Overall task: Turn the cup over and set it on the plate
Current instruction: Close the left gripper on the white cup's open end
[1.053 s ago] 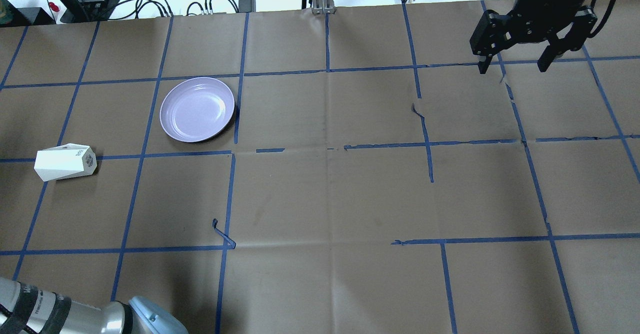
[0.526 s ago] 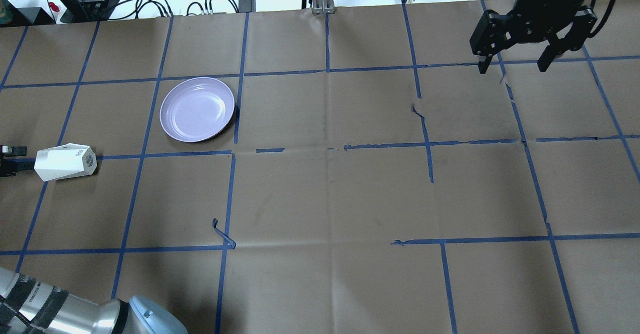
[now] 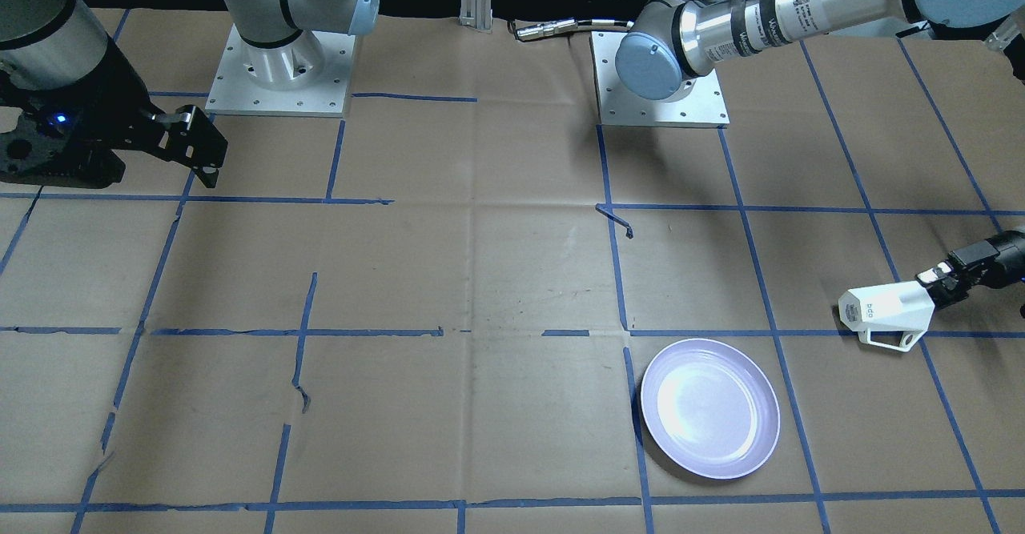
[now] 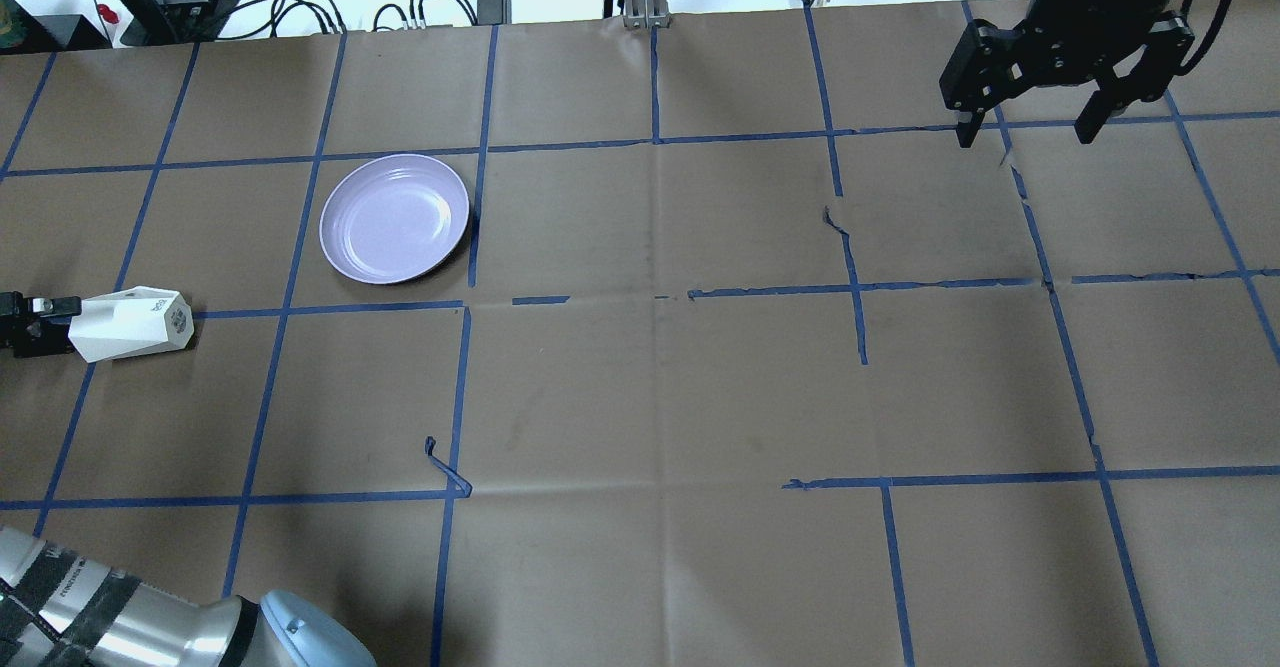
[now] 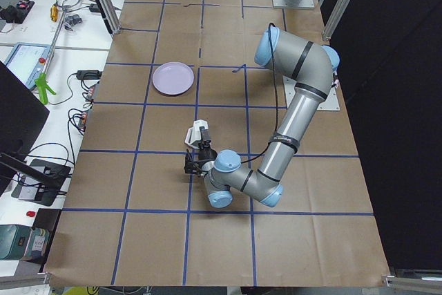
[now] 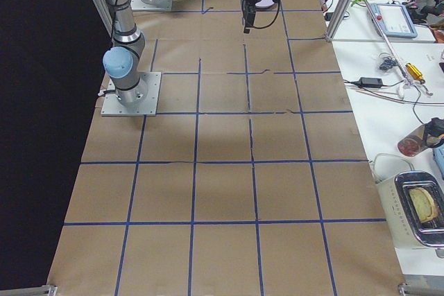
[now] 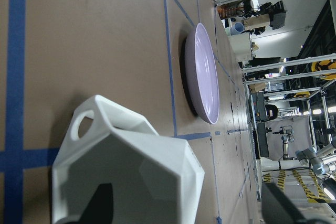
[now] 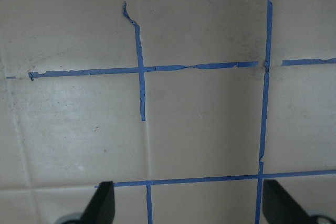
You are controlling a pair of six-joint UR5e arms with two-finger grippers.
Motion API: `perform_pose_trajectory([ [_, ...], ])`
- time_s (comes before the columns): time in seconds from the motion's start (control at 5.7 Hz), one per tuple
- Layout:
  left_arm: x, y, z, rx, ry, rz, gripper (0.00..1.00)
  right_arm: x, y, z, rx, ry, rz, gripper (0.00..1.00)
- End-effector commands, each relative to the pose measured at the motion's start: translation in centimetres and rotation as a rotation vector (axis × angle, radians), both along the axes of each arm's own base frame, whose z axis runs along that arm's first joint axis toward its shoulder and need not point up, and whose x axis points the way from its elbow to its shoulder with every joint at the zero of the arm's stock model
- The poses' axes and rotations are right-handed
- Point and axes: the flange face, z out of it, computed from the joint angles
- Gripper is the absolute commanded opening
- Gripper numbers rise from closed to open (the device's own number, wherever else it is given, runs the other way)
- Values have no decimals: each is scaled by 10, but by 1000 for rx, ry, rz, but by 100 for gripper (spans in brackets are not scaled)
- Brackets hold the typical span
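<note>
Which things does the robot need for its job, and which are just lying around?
For the job:
- the cup, lying on its side
- the plate
- the left gripper, open at the cup's wider end

Just there:
- the right gripper, open, far from both
- a peeled curl of blue tape
- a black power brick beyond the table

White faceted cup on side (marked base end nearer plate); lavender plate flat, near, not touching.
</note>
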Motion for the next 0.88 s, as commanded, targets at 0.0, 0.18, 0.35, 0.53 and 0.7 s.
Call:
perform_pose_trajectory([
  [0.0, -2, -2, 1, -9, 31, 38, 32, 0, 0, 0, 0, 0, 0, 100],
  [0.18, -5, -2, 2, 4, 54, 37, 4, 0, 0, 0, 0, 0, 0, 100],
  [0.35, -5, -1, 2, 8, 62, 40, 0, 0, 0, 0, 0, 0, 0, 100],
  [0.53, -7, -2, 13, 24, 64, 45, 0, 0, 0, 0, 0, 0, 0, 100],
  [0.7, -12, -3, 52, 42, 90, 84, 0, 0, 0, 0, 0, 0, 0, 100],
])
